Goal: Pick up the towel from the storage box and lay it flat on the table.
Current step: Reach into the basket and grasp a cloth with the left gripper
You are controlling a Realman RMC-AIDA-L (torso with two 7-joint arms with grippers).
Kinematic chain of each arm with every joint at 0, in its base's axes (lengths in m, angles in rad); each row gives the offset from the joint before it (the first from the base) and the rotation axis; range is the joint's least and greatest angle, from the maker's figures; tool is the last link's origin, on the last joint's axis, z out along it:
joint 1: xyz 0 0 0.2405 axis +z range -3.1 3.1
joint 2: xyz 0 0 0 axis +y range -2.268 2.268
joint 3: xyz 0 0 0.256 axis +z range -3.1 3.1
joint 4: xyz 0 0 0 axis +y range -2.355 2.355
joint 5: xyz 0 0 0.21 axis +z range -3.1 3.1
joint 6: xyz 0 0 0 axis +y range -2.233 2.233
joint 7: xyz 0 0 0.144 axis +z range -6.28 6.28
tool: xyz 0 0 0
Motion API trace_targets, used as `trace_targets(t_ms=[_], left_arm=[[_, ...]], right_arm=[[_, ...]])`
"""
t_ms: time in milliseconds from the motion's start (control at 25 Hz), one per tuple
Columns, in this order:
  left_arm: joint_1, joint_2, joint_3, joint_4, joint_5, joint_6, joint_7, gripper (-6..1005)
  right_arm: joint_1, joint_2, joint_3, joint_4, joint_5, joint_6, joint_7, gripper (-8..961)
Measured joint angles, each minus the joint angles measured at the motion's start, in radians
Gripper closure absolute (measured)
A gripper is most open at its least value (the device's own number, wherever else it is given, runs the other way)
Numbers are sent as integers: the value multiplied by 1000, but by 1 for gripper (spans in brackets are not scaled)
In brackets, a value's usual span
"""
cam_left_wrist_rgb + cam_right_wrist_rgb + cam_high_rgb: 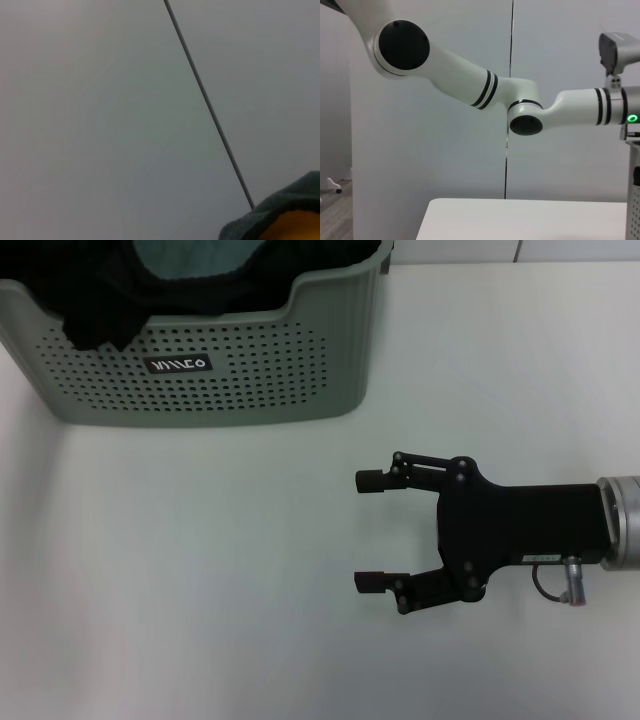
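Note:
The storage box (250, 360) stands at the table's (200, 570) far left. The towel shows only in the left wrist view, as a dark teal-green fold with a mustard-yellow face (295, 225) close to that camera, against a grey wall. I cannot see it in the head view. My left arm (470, 80) reaches across in the right wrist view; its gripper is out of every frame. My right gripper (372, 532) is open and empty, low over the table to the right of the box and nearer to me, fingers pointing left.
A black cloth (100, 310) hangs over the box's front rim, and a pale teal cloth (190, 260) lies inside. The table's edge (520, 220) and a perforated box wall (635, 210) show in the right wrist view.

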Motion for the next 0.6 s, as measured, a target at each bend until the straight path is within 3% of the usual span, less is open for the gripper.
trace_targets(t_ms=[240, 600], left_arm=[[-14, 0, -5, -5, -57, -13, 8, 418], [-7, -4, 3, -16, -73, -3, 39, 798]], right_arm=[[-2, 0, 1, 0, 4, 0, -3, 69], [-7, 0, -4, 9, 12, 3, -13, 68]])
